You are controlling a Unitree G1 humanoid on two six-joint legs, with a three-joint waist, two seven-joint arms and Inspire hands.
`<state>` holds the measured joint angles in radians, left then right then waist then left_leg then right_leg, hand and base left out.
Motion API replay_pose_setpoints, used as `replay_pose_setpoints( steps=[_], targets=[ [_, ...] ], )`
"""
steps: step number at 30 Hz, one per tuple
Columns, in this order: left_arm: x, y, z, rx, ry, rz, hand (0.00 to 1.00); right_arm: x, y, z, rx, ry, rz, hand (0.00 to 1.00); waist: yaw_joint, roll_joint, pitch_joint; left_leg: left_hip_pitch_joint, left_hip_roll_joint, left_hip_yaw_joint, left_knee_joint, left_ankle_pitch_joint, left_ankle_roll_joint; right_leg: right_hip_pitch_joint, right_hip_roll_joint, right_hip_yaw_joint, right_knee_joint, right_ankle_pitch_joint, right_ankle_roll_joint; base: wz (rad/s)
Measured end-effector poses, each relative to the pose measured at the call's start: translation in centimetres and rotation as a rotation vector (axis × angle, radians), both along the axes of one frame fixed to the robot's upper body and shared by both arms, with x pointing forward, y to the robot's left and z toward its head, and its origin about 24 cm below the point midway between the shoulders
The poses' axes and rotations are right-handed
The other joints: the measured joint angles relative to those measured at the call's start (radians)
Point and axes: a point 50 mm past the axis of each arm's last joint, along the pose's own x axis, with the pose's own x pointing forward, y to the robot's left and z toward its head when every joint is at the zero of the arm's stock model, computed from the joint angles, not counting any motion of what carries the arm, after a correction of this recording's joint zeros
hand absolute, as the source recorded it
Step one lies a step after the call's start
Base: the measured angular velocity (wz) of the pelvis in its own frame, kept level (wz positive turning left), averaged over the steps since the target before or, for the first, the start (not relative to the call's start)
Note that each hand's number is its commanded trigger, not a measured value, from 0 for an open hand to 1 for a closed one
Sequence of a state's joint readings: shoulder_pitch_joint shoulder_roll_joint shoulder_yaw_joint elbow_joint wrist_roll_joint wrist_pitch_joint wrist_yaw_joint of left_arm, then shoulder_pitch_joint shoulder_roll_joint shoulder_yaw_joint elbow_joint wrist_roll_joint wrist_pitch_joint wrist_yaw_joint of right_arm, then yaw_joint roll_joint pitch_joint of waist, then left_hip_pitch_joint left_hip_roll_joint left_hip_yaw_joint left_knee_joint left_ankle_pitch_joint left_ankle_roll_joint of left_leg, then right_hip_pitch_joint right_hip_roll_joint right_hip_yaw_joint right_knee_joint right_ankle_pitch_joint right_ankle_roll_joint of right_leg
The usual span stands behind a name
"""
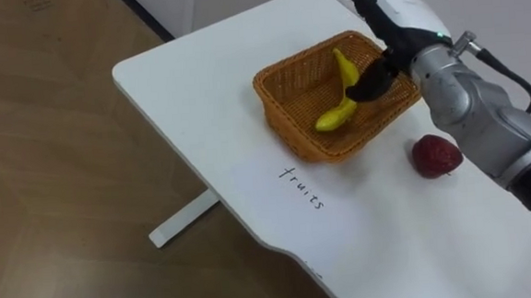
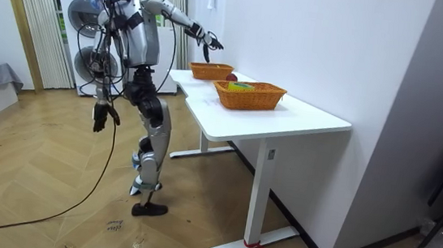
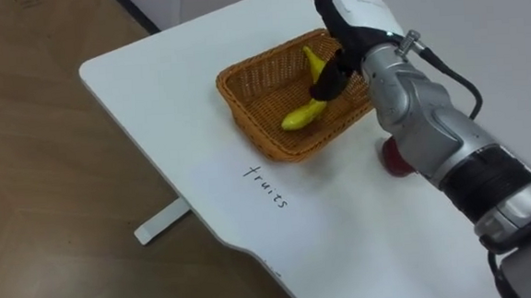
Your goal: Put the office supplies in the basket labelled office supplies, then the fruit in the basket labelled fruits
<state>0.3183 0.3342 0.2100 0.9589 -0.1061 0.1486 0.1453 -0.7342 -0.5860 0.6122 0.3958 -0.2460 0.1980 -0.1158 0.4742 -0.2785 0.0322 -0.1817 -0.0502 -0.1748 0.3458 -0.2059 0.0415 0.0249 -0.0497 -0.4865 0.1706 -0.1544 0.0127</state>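
Observation:
A wicker basket (image 1: 287, 120) stands on the white table (image 1: 206, 88) above the handwritten word "fruits" (image 1: 302, 186). One yellow banana lies inside it. My right hand (image 1: 405, 20) hovers over the basket's far right side, open, its fingers stretched toward the table's far edge and its dark thumb hanging down just above the banana; I cannot tell whether it touches it. A red fruit (image 1: 435, 154) lies on the table right of the basket, under my forearm. In the room view my left hand (image 2: 101, 116) hangs at my side.
I stand at the table's long front side. A second wicker basket (image 2: 249, 94) with colourful things sits further along the table (image 2: 311, 120). The table's front edge curves close to the word. Wooden floor (image 1: 55, 180) lies to the left.

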Motion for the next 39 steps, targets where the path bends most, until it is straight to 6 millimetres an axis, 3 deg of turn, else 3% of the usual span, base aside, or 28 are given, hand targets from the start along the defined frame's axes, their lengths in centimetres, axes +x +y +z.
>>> replay_pose_setpoints(
  steps=[2,5,17,19,24,28,33,36,39],
  targets=[
    [-0.6,-0.4,-0.2,-0.012,0.013,0.010,0.00,0.1,-0.2,0.8,0.025,-0.027,-0.007,0.00,-0.014,0.010,-0.0076,0.008,0.000,0.010,-0.002,0.000,0.002,0.002,-0.001,0.021,0.000,0.000,0.000,-0.10],
    [-0.9,-0.4,-0.2,-0.001,0.020,0.014,0.00,0.1,-0.6,1.3,0.050,-0.043,-0.021,0.00,-0.034,0.020,-0.0127,0.030,0.000,0.012,-0.008,0.000,0.002,0.019,-0.001,0.028,0.000,0.000,0.000,-0.06],
    [-1.0,-0.8,-0.3,-0.013,0.035,-0.017,0.00,0.0,-1.7,2.7,0.106,-0.097,-0.064,0.00,-0.124,0.054,-0.0226,0.098,-0.001,0.039,-0.042,0.003,0.010,0.059,-0.014,0.042,0.005,-0.001,0.001,-0.07],
    [-1.0,-1.1,-0.4,-0.020,0.033,-0.019,0.00,-0.2,-1.7,3.2,0.126,-0.120,-0.063,0.00,-0.142,0.062,-0.0279,0.112,-0.002,0.039,-0.048,0.003,0.011,0.065,-0.019,0.044,0.017,-0.003,0.004,0.00],
    [-0.5,-1.1,-0.3,-0.012,0.032,-0.046,0.00,-0.5,-1.7,5.0,0.209,-0.173,-0.048,0.00,-0.179,0.066,-0.0297,0.141,-0.002,0.040,-0.057,0.005,0.013,0.088,-0.017,0.044,0.017,-0.003,0.004,0.00],
    [-0.4,-1.2,-0.4,-0.015,0.037,-0.045,0.00,-0.4,-1.9,5.1,0.260,-0.160,-0.057,0.00,-0.198,0.068,-0.0313,0.144,-0.003,0.039,-0.056,0.004,0.015,0.092,-0.018,0.043,0.017,-0.003,0.004,0.02],
    [-0.7,-1.4,-0.5,-0.031,0.046,-0.026,0.00,-0.9,-2.9,3.9,0.272,-0.125,-0.086,0.00,-0.205,0.089,-0.0381,0.161,-0.005,0.039,-0.057,0.001,0.018,0.110,-0.020,0.047,0.014,-0.004,0.007,0.02],
    [-0.8,-1.5,-0.5,-0.043,0.044,-0.030,0.00,-1.3,-3.9,3.4,0.292,-0.108,-0.114,0.00,-0.205,0.094,-0.0353,0.170,-0.008,0.043,-0.062,0.002,0.019,0.115,-0.022,0.049,0.014,-0.007,0.012,-0.06],
    [-1.3,-1.7,-0.6,-0.052,0.057,-0.023,0.00,-1.3,-4.2,3.0,0.288,-0.083,-0.120,0.00,-0.223,0.098,-0.0379,0.177,-0.009,0.049,-0.075,0.004,0.020,0.116,-0.024,0.055,0.013,-0.009,0.015,-0.07]
  ],
)
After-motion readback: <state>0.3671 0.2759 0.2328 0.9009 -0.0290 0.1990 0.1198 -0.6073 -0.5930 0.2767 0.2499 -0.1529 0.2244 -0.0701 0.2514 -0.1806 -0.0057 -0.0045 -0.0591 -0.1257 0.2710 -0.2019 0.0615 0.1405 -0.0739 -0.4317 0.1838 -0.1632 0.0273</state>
